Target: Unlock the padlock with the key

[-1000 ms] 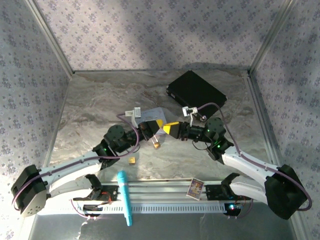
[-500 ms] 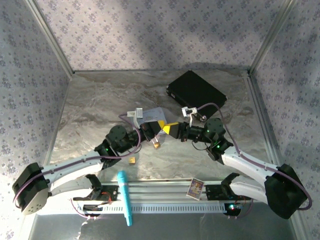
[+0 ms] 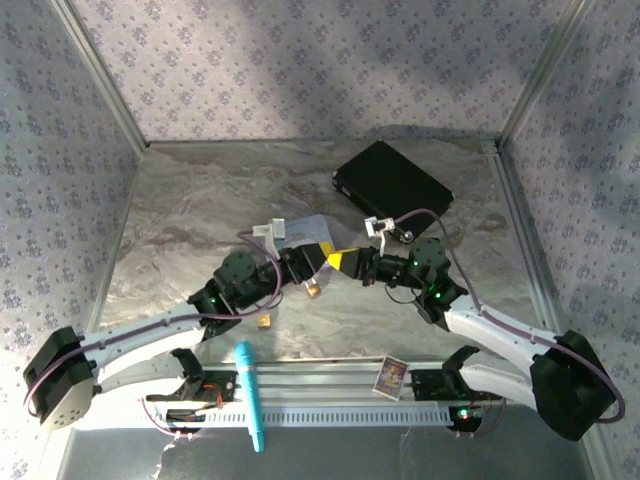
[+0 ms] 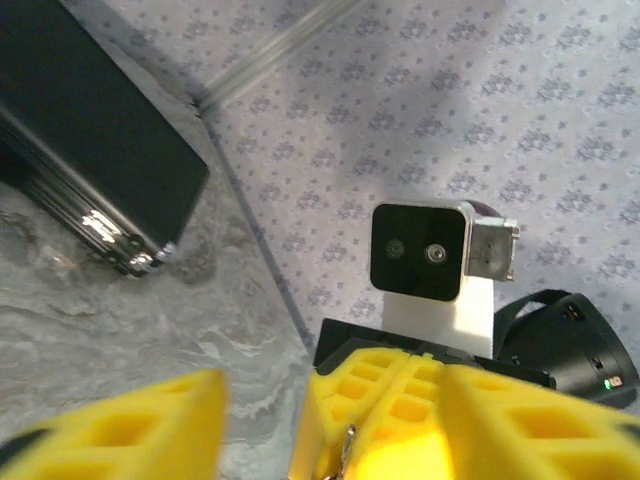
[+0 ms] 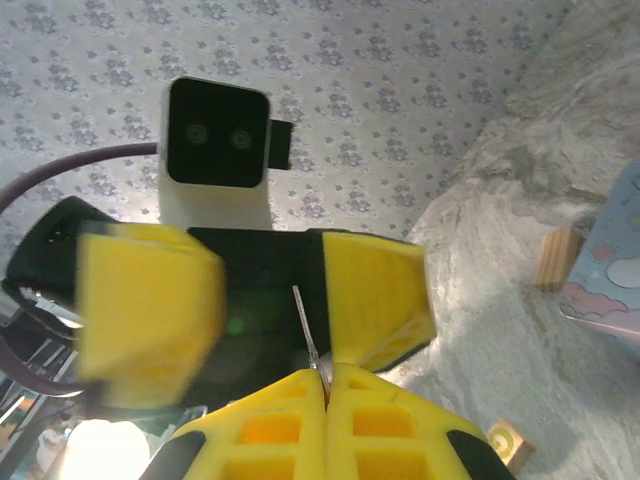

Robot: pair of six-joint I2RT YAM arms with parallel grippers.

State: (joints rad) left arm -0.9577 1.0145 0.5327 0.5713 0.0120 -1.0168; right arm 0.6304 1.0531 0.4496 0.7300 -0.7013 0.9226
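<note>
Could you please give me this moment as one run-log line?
right gripper: shut on key | left gripper: open, facing key | padlock: on table, ungripped

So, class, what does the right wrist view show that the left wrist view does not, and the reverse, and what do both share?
Right wrist, not left wrist: a wooden block, a pastel tin, the left arm's camera. Left wrist, not right wrist: the black case, the right arm's camera. Both: the marble table, patterned wall, and seemingly the key pinched in the shut right gripper.
</note>
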